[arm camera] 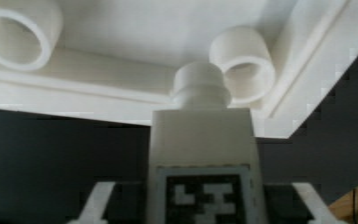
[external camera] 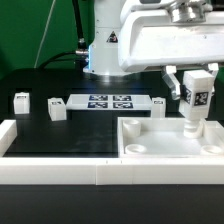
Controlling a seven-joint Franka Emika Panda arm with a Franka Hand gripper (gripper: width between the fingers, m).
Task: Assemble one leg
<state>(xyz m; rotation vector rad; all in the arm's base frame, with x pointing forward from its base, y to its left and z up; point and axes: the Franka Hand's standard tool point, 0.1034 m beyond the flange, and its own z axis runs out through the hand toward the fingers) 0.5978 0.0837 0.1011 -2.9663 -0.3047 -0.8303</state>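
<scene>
The leg (external camera: 192, 110) hangs upright over the exterior view's right side, clenched in the gripper (external camera: 195, 82) by its square tagged upper block, with the jaws closed on both flanks. In the wrist view the leg (arm camera: 206, 140) fills the centre and pale fingers (arm camera: 98, 204) flank the tag. Leg shape: squared white plastic body, black-and-white tag on its face, narrowing to a rounded stub at the lower end. The stub points down into the tray-like piece (external camera: 165, 142), close inside a corner; cannot tell if it touches the floor there. From the wrist, the stub sits just beside one tubular corner hole (arm camera: 247, 66), not in it. Another corner hole (arm camera: 23, 40) is well apart, with the tray's raised rim (arm camera: 87, 85) running between them. The tray is smooth, glossy white with low walls, so there is little room sideways at that corner. The table (external camera: 80, 130) is matte black, with a broad bare stretch in the middle. The marker board (external camera: 110, 101) lies flat behind it. A second leg (external camera: 160, 103) stands just beside the board's right end, a third leg (external camera: 57, 110) and a fourth leg (external camera: 22, 100) off its left end, each apart. A white rail (external camera: 50, 168) edges the near side.
</scene>
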